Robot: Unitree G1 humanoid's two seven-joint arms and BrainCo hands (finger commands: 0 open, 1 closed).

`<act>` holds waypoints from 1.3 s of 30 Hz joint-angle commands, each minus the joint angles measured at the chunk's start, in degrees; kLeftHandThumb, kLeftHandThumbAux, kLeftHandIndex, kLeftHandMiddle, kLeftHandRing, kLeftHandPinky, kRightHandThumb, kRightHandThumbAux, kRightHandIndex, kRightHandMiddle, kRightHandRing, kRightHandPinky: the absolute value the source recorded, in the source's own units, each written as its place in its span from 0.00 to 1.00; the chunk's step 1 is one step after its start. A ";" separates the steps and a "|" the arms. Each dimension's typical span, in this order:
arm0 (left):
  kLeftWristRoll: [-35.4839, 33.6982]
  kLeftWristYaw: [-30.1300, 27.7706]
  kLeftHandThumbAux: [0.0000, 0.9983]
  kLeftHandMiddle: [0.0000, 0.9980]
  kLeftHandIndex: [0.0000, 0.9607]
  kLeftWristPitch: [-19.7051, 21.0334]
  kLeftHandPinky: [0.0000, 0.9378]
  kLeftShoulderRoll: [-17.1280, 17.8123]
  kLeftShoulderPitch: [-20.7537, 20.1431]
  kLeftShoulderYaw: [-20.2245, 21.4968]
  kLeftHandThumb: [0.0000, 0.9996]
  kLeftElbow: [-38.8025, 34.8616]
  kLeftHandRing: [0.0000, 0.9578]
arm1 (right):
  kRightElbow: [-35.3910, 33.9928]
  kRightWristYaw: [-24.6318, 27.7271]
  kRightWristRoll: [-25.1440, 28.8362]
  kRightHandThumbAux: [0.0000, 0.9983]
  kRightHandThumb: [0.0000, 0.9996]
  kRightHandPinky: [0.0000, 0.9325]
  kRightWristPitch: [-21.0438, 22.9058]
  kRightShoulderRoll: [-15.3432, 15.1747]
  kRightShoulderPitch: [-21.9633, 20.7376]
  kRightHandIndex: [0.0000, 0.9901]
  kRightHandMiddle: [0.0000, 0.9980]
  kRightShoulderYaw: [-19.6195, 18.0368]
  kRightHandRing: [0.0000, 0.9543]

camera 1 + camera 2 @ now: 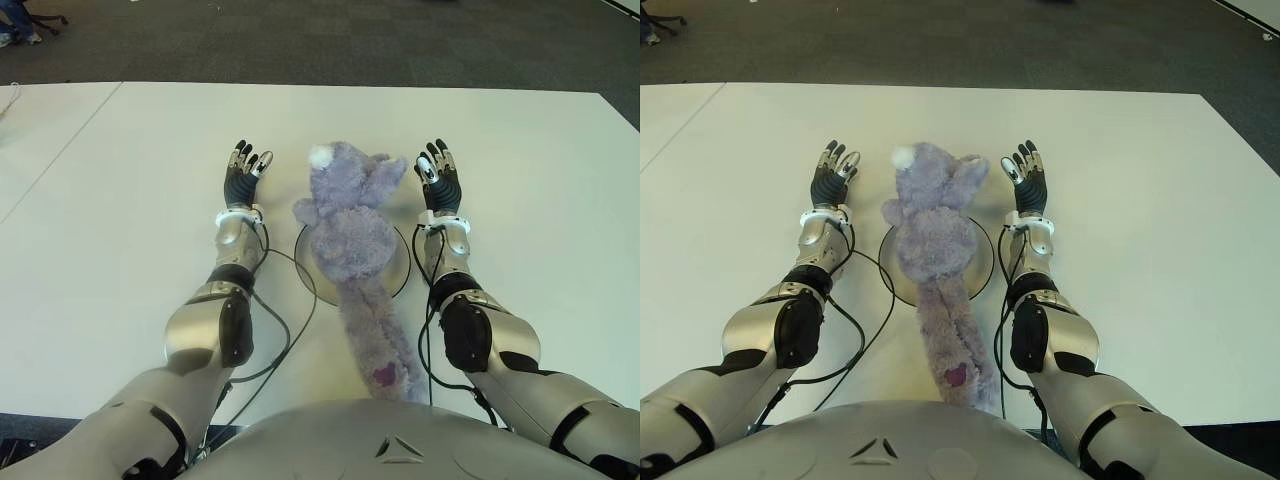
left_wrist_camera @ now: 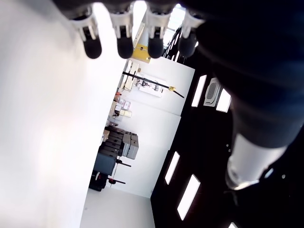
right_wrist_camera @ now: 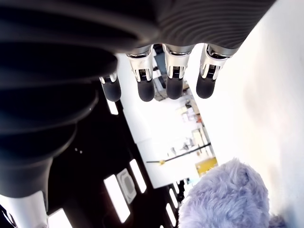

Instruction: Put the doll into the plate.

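A long grey-purple plush doll (image 1: 352, 228) lies lengthwise across a round white plate (image 1: 398, 272) in the middle of the table. Its head points away from me and its legs (image 1: 382, 350) trail off the plate toward my body. My left hand (image 1: 243, 176) shows palm inward just left of the doll's head, fingers spread and holding nothing. On the other side my right hand (image 1: 438, 177) is palm inward beside the head, fingers also spread and empty. The right wrist view catches the doll's fuzzy head (image 3: 223, 197) close by, apart from the fingertips (image 3: 146, 91).
The white table (image 1: 120, 220) stretches wide on both sides and ends at a far edge against dark carpet (image 1: 330, 45). Black cables (image 1: 285, 340) run along my forearms beside the plate.
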 commanded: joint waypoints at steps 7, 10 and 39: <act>-0.04 0.05 0.73 0.00 0.00 8.13 0.00 -3.57 11.33 0.73 0.00 7.07 0.00 | 8.69 -1.96 0.47 0.69 0.00 0.00 7.23 2.30 13.43 0.00 0.00 -0.86 0.00; -0.11 0.01 0.74 0.00 0.00 8.16 0.00 -3.60 11.33 0.78 0.00 7.06 0.00 | 8.71 -2.15 0.41 0.69 0.00 0.00 7.36 2.27 13.42 0.00 0.00 -0.79 0.00; -0.26 -0.16 0.74 0.00 0.00 8.23 0.00 -3.55 11.39 0.97 0.00 7.05 0.00 | 8.67 -2.58 0.38 0.71 0.00 0.00 7.28 2.42 13.43 0.00 0.00 -0.69 0.00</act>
